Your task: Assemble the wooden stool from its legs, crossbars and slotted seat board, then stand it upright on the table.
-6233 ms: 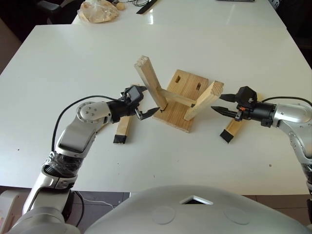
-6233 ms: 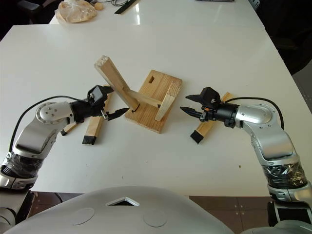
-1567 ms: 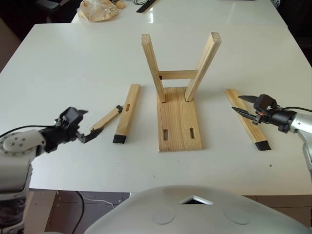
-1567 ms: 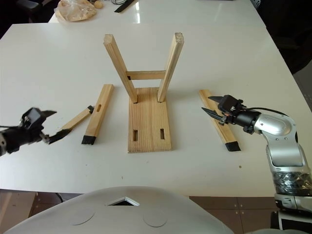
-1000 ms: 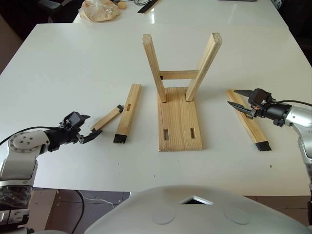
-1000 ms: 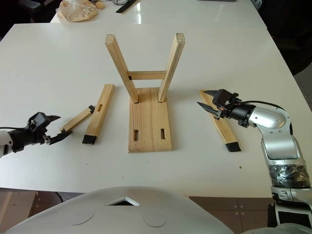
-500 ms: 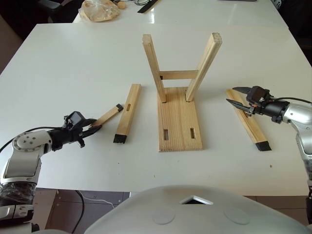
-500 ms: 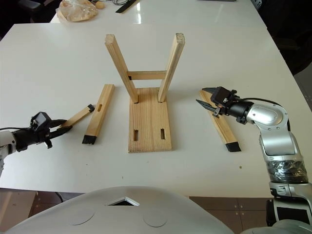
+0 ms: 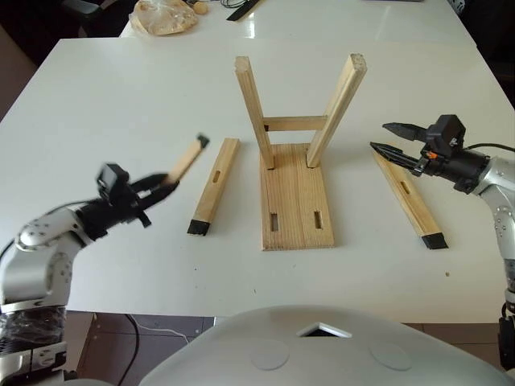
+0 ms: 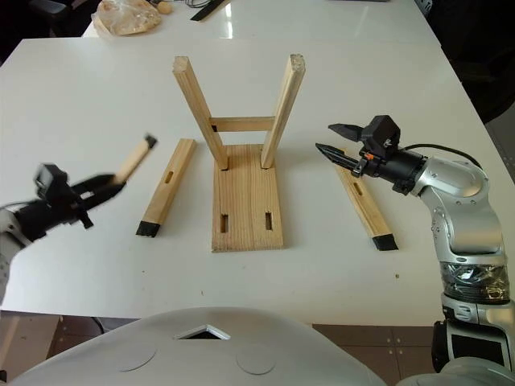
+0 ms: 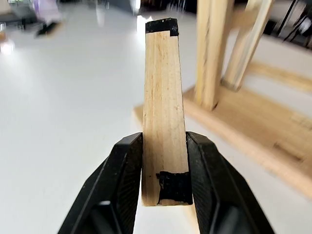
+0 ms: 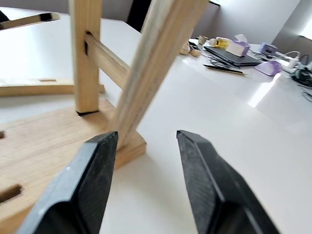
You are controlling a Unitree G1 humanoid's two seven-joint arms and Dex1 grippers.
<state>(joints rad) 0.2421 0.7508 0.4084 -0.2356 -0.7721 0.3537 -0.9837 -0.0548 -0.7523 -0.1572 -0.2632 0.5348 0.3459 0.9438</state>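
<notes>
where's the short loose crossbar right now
On the robot's left in the left eye view: the crossbar is clamped at one end in the left gripper, held off the table, just left of the loose leg lying beside the seat board.

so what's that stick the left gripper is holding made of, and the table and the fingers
crossbar: pale bare-looking wood, lengthwise grain showing; black ends, paint or tape, can't tell.
table: white, smooth and glossy, it mirrors the lights; probably laminate or lacquer.
fingers: black, slight sheen, smooth moulded shape; likely plastic, maybe rubber.
</notes>
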